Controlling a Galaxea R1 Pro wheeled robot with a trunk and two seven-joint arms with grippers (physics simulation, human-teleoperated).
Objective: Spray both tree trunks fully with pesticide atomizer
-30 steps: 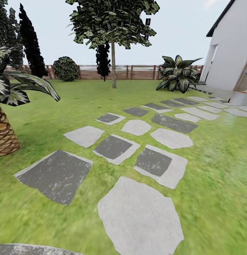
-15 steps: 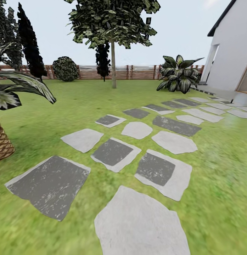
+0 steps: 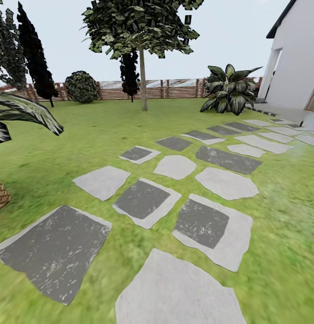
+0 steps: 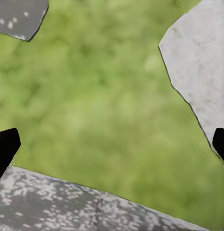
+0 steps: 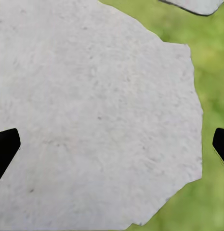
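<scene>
The head view looks over the garden lawn (image 3: 57, 148), where a path of stone slabs (image 3: 143, 200), light and dark grey with grass strips between them, runs from the near edge toward a white house (image 3: 294, 67). Beyond the far end of the slabs stands a tree (image 3: 141, 27) with a blocky green crown; its tree trunk (image 3: 143, 81) is straight and grey-brown, rising in front of a brown slat fence (image 3: 175, 89). Near the fence, to one side of that trunk, are a round dark shrub (image 3: 82, 87) and narrow dark columnar trees (image 3: 35, 54). A striped broad-leaf plant (image 3: 231, 90) grows between the trunk and the house. A palm frond (image 3: 26, 112) reaches in beside the nearest dark slab.

The left wrist view looks down on grass bordered by three slab edges. The left gripper (image 4: 112, 144) has its dark fingertips (image 4: 6, 149) at opposite edges of the picture, spread wide with nothing between them.

The right wrist view looks down on a pale grey slab (image 5: 92, 110) with grass beside it. The right gripper (image 5: 112, 144) is likewise spread wide and empty, its fingertips (image 5: 5, 147) far apart.
</scene>
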